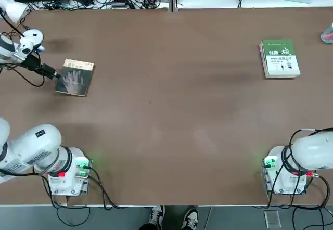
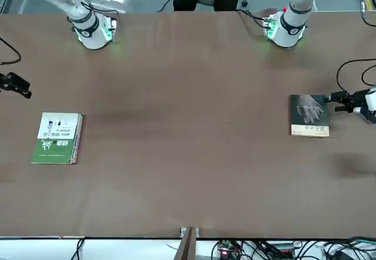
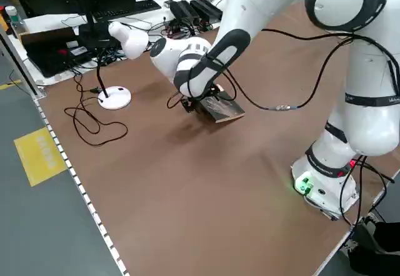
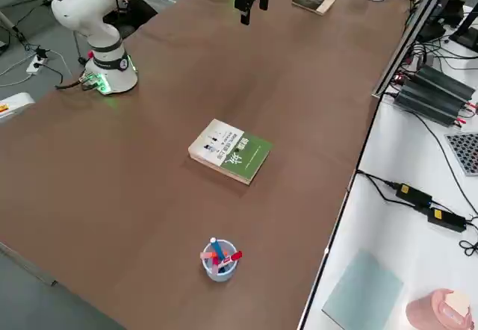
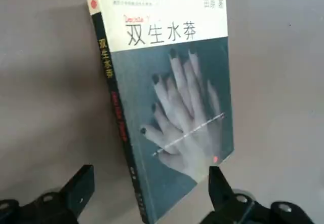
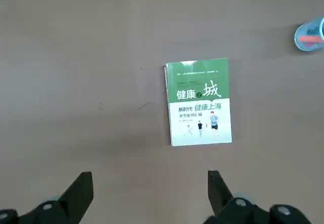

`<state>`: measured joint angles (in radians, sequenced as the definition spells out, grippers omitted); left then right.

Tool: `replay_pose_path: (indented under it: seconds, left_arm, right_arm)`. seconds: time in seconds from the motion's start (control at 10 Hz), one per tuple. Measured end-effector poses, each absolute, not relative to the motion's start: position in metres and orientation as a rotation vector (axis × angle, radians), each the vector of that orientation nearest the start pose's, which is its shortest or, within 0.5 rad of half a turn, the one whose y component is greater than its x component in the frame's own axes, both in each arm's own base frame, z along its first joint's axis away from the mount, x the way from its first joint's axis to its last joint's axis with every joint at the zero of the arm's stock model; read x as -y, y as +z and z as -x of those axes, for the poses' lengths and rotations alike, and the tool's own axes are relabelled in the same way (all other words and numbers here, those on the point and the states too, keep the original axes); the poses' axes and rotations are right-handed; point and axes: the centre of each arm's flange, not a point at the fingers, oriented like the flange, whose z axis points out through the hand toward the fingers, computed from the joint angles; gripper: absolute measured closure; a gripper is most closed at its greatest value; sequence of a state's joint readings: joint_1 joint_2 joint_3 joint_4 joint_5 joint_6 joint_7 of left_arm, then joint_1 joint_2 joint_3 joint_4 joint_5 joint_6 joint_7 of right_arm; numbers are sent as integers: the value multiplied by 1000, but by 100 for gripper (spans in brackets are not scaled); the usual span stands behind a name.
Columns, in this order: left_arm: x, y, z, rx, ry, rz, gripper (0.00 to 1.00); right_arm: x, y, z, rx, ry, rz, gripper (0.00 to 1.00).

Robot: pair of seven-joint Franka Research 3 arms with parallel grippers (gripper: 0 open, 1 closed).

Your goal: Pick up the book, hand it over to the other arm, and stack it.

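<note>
Brown tabletop point(image 1: 166, 110) fills the scene, w/ cables and electronics along its far edge in top view. Left gripper point(image 1: 56, 75) sits low at the book point(image 1: 75, 77), on the robot's left side of the table, toward the far edge; its black fingers are spread apart, nothing between them yet. Left wrist view: the fingers point(image 5: 78, 191) flank the near end of the book point(image 5: 164, 107), one on the spine side, one on the cover side; whether they touch it cannot be told. Book lies flat, cover up: dark grey w/ pale hand image, tan band w/ Chinese title. Front view shows the same gripper point(image 2: 343, 102) just beside the book's point(image 2: 309, 115) edge. Left side view: left arm's wrist leans over the book point(image 3: 222, 108), hiding the claw.

Right gripper point(image 4: 250, 1) hangs high above the table, well apart from both books, fingers released and empty; right wrist view shows its fingers point(image 6: 81, 191) wide open, looking down on the green-and-white book point(image 6: 199, 102). That thicker book point(image 1: 280, 58) lies flat on the robot's right side, well apart from the paperback. Pen cup point(image 4: 219, 259) w/ coloured markers stands near the table's right edge. White desk lamp point(image 3: 122, 64) stands beyond the left arm. Person's shoes point(image 1: 171, 218) show at the bottom edge of top view.
</note>
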<state>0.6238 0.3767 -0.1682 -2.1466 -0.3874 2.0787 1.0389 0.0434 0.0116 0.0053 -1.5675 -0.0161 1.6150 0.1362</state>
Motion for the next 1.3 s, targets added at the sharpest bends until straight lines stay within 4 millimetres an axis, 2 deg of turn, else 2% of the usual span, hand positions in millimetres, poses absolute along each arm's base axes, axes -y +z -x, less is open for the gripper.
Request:
replay_pose_path:
  seconds: [0.4, 0.8, 1.3]
  left_arm:
    - [-219, 198, -481, 432, -88, -2541, 1]
    - [-225, 197, -494, 450, -63, -2543, 1]
    - [-225, 195, -507, 454, -39, -2535, 1]
  right_arm:
    - [-26, 623, -562, -137, -56, 3151, 0]
    - [-26, 622, -562, -137, -54, 3151, 0]
    - [-26, 620, -562, -137, -45, 3152, 0]
